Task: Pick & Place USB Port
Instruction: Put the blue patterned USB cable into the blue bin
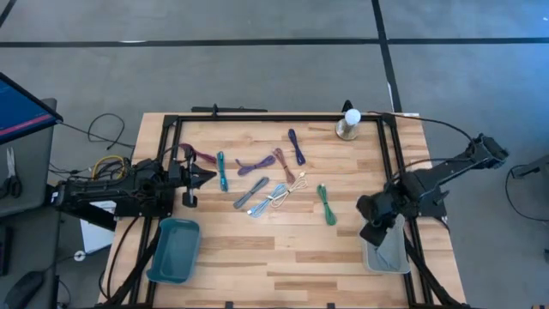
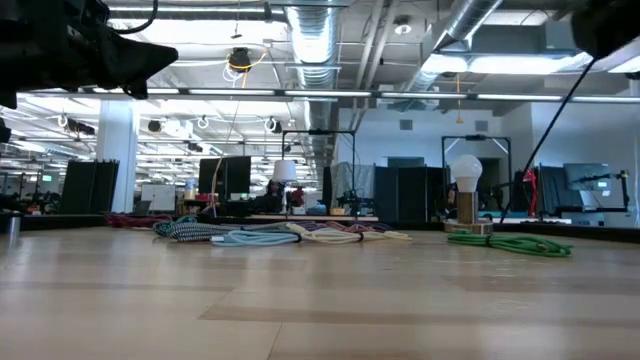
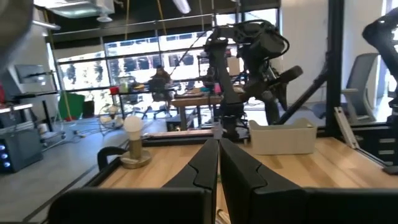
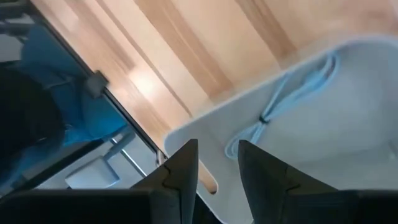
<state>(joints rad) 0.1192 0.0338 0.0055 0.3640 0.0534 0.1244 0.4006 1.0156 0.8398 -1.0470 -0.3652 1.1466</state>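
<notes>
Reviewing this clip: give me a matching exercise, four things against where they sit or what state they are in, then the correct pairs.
Things:
1. teal bin
2. grey bin
3. left gripper
4. lamp

Place or state:
A. shut, holding nothing
B. back edge of the table, right of centre
C. front right, a pale cable lying in it, right gripper above it
D. front left, nothing seen in it

Pairs: 1-D, 2-C, 3-A, 4-B
</notes>
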